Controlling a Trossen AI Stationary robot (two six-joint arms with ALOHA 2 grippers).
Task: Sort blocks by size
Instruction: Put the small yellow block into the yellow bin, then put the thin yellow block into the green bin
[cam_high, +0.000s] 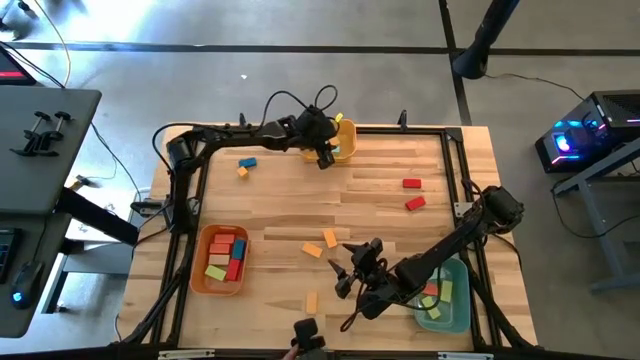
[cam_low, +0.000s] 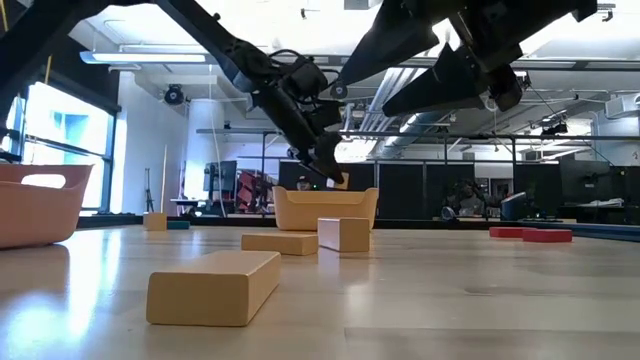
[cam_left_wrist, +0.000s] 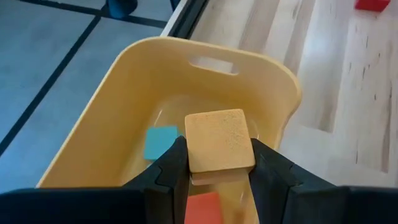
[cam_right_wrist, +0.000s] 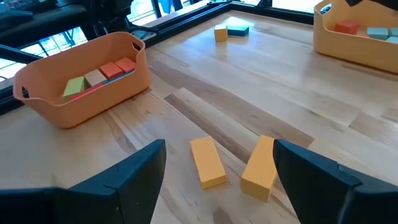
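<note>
While the left gripper (cam_left_wrist: 219, 171) hangs over the yellow bin (cam_left_wrist: 99, 124) at the table's far edge, its fingers pinch a small orange cube (cam_left_wrist: 219, 140); a blue block (cam_left_wrist: 159, 142) and a red one lie inside the bin. The right gripper (cam_right_wrist: 217, 165) hovers with fingers spread wide over two orange blocks (cam_right_wrist: 207, 162) near the table's middle. The orange bin (cam_right_wrist: 81, 87) holds several blocks, and the teal bin (cam_high: 455, 312) seems to hold a few, half hidden by the arm.
</note>
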